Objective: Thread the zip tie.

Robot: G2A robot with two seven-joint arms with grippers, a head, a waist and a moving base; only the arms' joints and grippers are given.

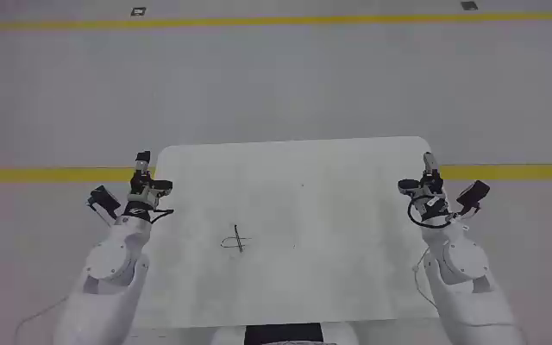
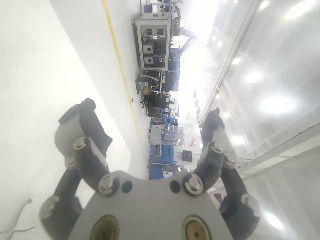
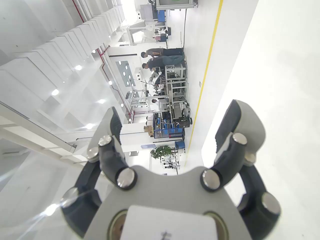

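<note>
Left arm [image 1: 112, 259] and right arm [image 1: 461, 259] flank the white table [image 1: 345, 172] in the top view. The left gripper [image 1: 142, 160] is at its left edge and the right gripper [image 1: 429, 160] at its right edge. Both are well apart from the thin, dark zip tie [image 1: 237, 241], which lies left of centre toward the near side. In the left wrist view, the fingers [image 2: 82, 126] are spread wide and hold nothing. In the right wrist view, the fingers [image 3: 240, 123] are likewise wide and empty. Threading looks not yet begun; the next move calls for one gripper to descend and pinch the tie.
</note>
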